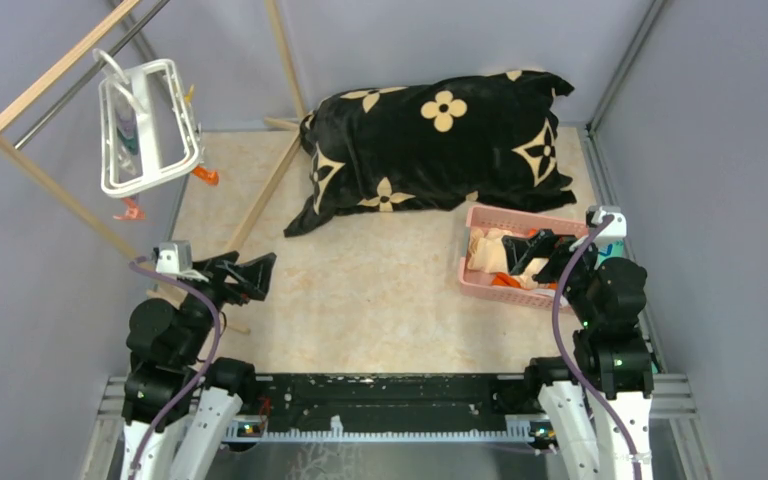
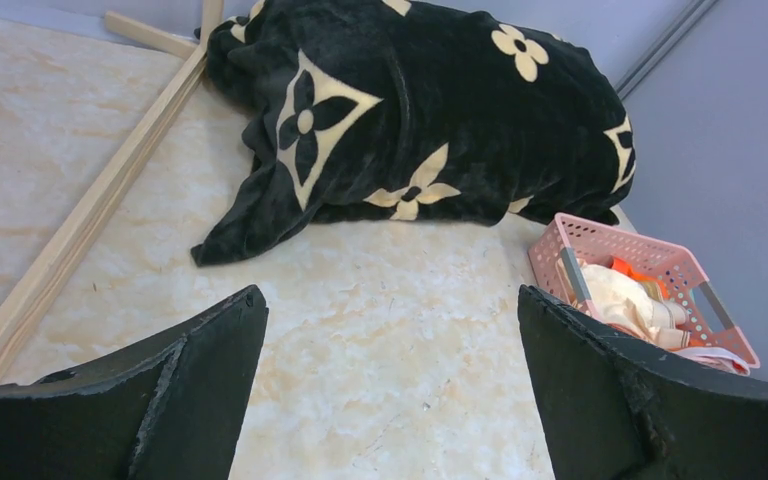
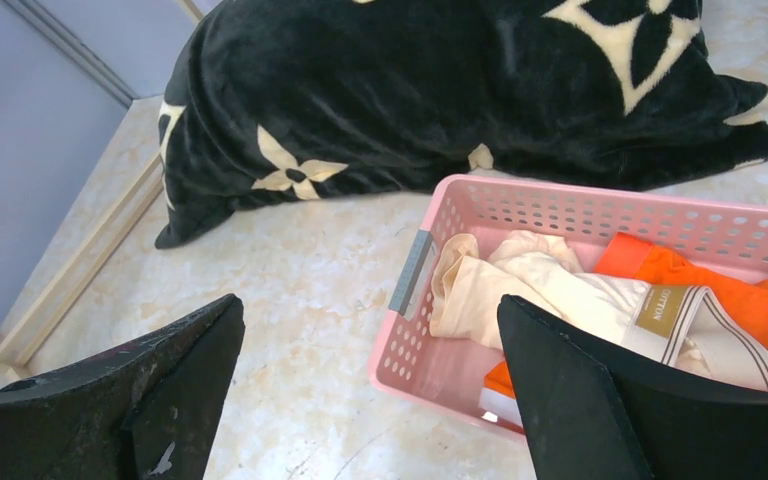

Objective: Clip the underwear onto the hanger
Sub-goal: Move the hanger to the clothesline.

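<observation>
I have both claws spread wide and empty: the left claw hangs over the bare desk, and the right claw hangs over the near-left corner of the pink basket. The underwear lies crumpled in that basket beside an orange cloth. The hanger hangs on the wooden rack at far left, well apart from it, orange clips dangling below its frame.

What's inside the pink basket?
Inside the pink basket lies the underwear, cream and crumpled. An orange cloth sits beside it and partly under it. Anything deeper in the basket is covered by these clothes.
</observation>
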